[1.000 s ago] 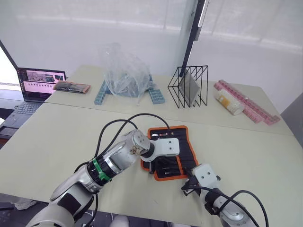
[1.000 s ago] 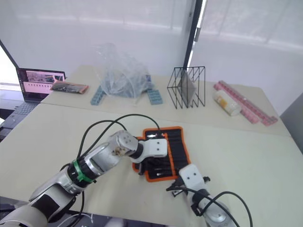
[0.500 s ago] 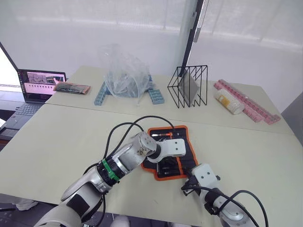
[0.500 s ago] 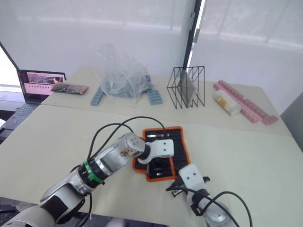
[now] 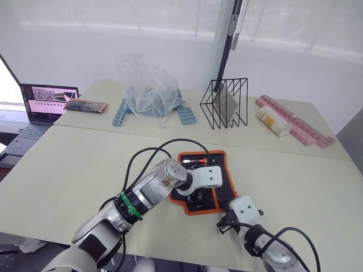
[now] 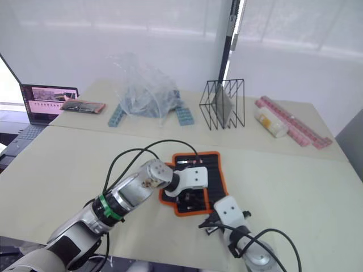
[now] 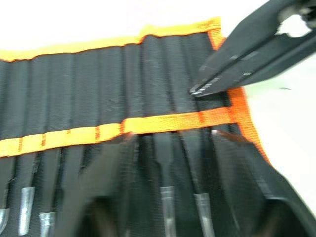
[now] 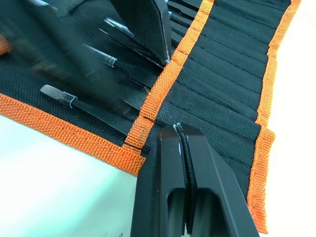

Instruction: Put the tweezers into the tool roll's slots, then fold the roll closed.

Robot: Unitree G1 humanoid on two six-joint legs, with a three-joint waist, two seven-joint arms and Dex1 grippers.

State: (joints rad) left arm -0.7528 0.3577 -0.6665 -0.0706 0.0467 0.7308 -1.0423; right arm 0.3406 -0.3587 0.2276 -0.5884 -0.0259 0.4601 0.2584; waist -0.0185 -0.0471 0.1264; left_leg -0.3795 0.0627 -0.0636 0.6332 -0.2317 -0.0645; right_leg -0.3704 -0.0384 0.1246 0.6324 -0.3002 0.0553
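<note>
Left gripper [image 7: 163, 217] open over the roll [image 5: 221, 175] lying flat mid-table, barely shifted since before; tweezers [image 8: 94, 111] sit in slots. Right gripper [image 8: 180, 136] closed, empty, tips on roll's near edge, unmoved.

Table: pale green top [image 5: 68, 170], a seam running across it.
Back wall: white panels [image 5: 113, 45], brightly lit.
Post: dark upright [image 5: 229, 39] behind the table.
Laptop: open [image 5: 42, 102], far left.

Tool roll [image 7: 98, 89] open flat on pale desk [image 7: 296, 128], orange band across slot row, tweezers [image 7: 165, 197] seated in slots with metallic tips exposed, right hand [image 7: 197, 91] pinched together, tip over roll's edge
</note>
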